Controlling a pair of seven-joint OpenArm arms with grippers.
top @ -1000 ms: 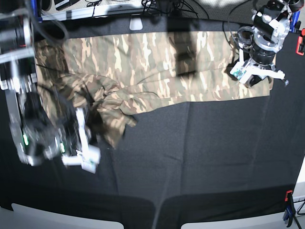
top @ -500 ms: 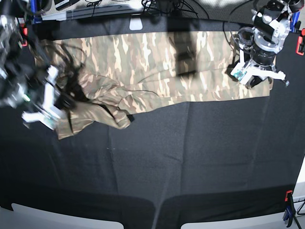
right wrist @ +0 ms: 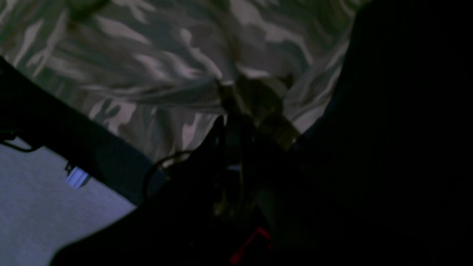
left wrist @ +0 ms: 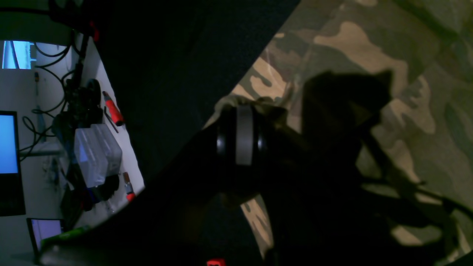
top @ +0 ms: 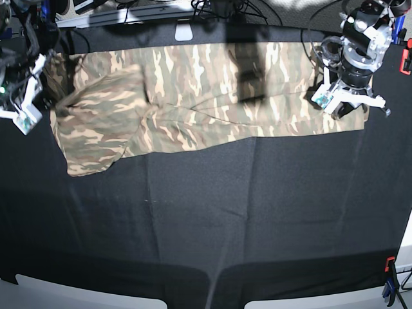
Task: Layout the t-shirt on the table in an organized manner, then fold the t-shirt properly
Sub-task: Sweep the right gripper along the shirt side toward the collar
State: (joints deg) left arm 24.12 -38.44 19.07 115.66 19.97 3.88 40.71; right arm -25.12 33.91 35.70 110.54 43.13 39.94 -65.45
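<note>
Across the far half of the table point(top: 257, 212) the camo t-shirt point(top: 206, 90) is lying as a long band running side to side, mostly flat. In the base view its right end sits right under the left arm, and its left end is bunched into a wider flap that droops toward the near side, with a fold line crossing it diagonally.

The left gripper point(top: 344, 103) is at that right-hand edge of the shirt. The left wrist view shows it best: the jaws are clamped together with a little ridge of camo fabric point(left wrist: 251, 103) pinched up at the tips, right where the shirt's edge meets the black cloth. So it's clenched on the t-shirt.

The right gripper point(top: 40, 96) is over at the opposite end, at the table's left edge in the base view. The right wrist view is dark and blurry, but you can make out the closed fingers point(right wrist: 231, 122) with a tuft of the shirt gathered at them, fabric pulling toward that point in creases. Looks like it's gripping the shirt too.

There's a dark shadow point(top: 248, 64) falling across the middle of the shirt. Cables point(top: 212, 8) and gear sit along the back edge, and a red-and-blue clamp point(top: 389, 283) sits at the near right corner.
</note>
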